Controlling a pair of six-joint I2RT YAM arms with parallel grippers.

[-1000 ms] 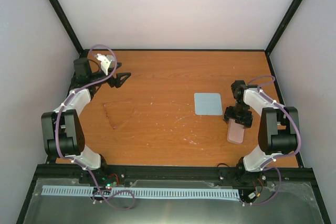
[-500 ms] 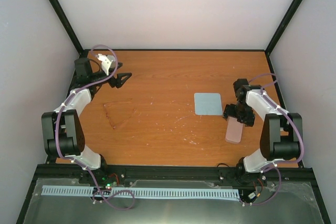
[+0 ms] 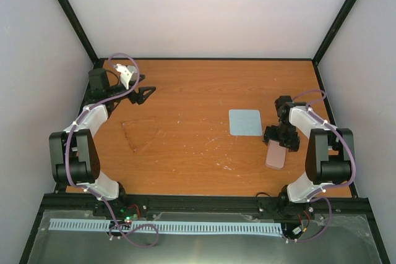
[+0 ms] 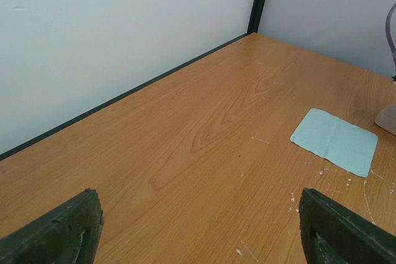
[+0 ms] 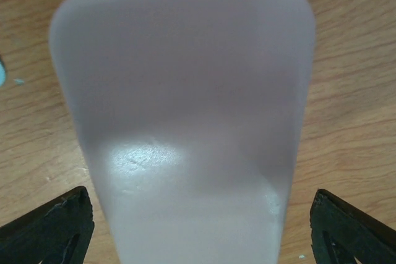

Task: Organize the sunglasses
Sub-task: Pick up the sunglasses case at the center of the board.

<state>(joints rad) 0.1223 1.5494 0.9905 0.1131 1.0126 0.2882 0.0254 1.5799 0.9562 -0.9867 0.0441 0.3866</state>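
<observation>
A pink translucent glasses case [image 3: 276, 154] lies on the wooden table near the right edge. It fills the right wrist view [image 5: 185, 91]. My right gripper [image 3: 281, 135] is open and straddles the case's far end [image 5: 198, 233], with a finger on each side and a gap to the case. My left gripper [image 3: 143, 89] is open and empty at the far left corner [image 4: 201, 233], above bare wood. No sunglasses show in any view.
A light blue cleaning cloth [image 3: 245, 122] lies flat just left of the case, and it also shows in the left wrist view [image 4: 334, 141]. Black frame posts and white walls border the table [image 3: 185, 134].
The right gripper and the pink case have barely moved. The left arm has not moved.
</observation>
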